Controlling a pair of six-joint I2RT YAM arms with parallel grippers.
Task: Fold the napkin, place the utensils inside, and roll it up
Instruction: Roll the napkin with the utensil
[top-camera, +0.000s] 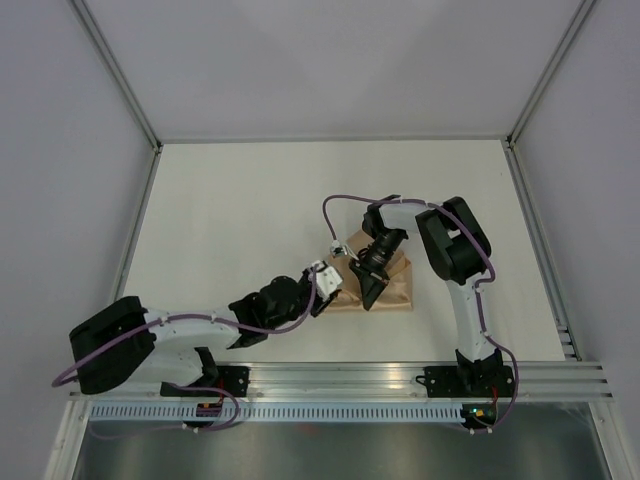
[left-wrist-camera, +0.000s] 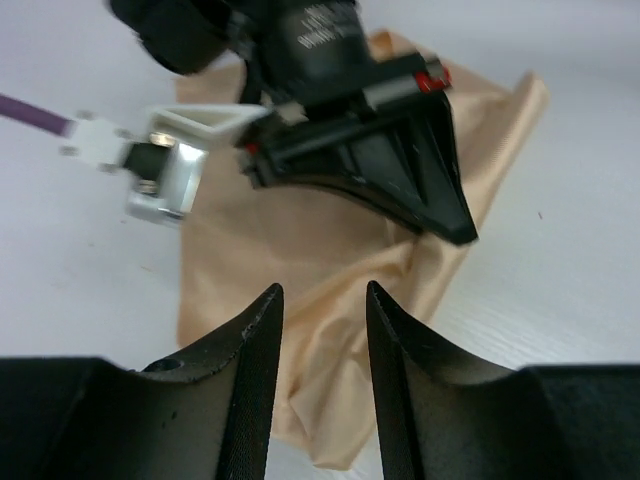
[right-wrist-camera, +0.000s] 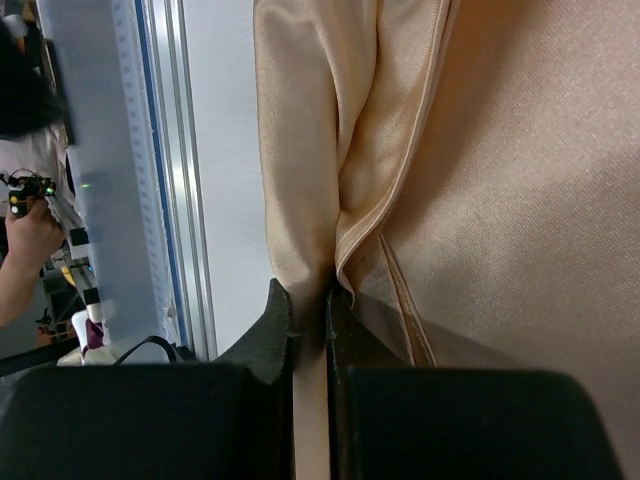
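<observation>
The peach-orange napkin (top-camera: 392, 287) lies crumpled and partly folded on the white table, right of centre. My right gripper (top-camera: 371, 291) points down onto it and is shut on a raised fold of the cloth; the right wrist view shows the napkin (right-wrist-camera: 520, 200) pinched between the closed fingers of that gripper (right-wrist-camera: 310, 300). My left gripper (top-camera: 333, 290) sits at the napkin's left edge, open and empty. In the left wrist view its fingers (left-wrist-camera: 322, 300) frame the napkin's near corner (left-wrist-camera: 330, 350) without touching it. No utensils are in view.
An aluminium rail (top-camera: 350, 378) runs along the near table edge and also shows in the right wrist view (right-wrist-camera: 170, 200). Metal frame rails (top-camera: 535, 240) border the sides. The right arm's wrist (left-wrist-camera: 330, 60) hangs close in front of the left gripper.
</observation>
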